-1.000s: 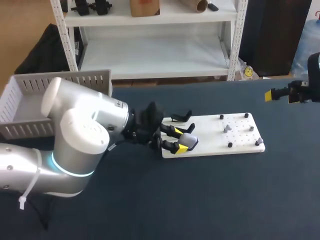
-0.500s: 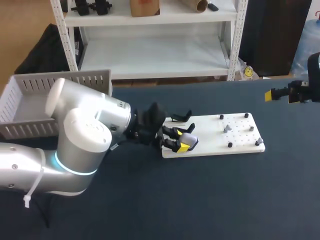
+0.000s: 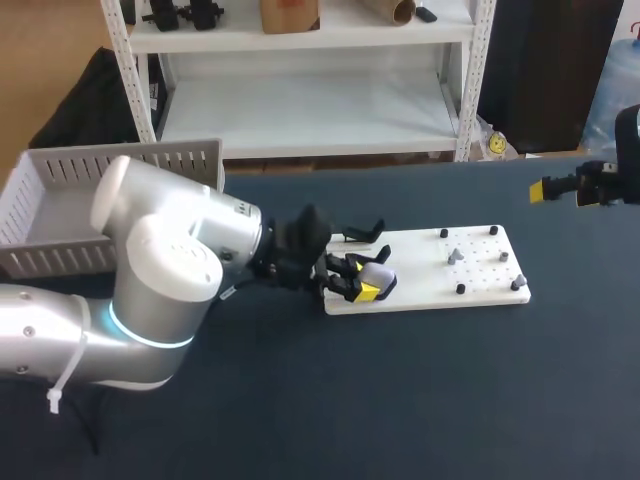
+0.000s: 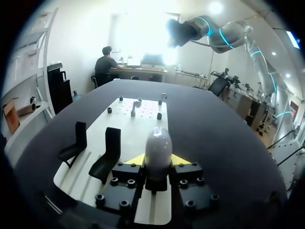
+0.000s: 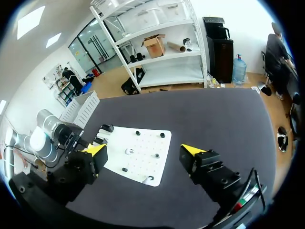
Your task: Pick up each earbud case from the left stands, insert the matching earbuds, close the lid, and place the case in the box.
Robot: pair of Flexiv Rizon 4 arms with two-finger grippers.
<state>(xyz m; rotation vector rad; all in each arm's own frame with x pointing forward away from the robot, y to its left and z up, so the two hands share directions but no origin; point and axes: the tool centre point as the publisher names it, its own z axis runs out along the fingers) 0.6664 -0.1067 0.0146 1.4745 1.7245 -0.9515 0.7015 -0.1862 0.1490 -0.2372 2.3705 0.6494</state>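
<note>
The dark blue table [image 3: 450, 400] carries a white board [image 3: 420, 262] lying lengthwise near its middle, and a pale slatted box [image 3: 60, 190] at its far left corner. Black pegs [image 3: 459, 290] dot the board's right half. Three black stands [image 4: 110, 155] sit at the board's left end.

The left gripper [image 3: 362, 280] is over the board's near left corner, its yellow tips pressed to either side of a grey egg-shaped case [image 4: 158, 148]. The case lies along the fingers, its rounded end pointing toward the board's right end.

The right gripper [image 5: 143, 150] is at the table's far right edge, fingers spread wide and holding nothing.
</note>
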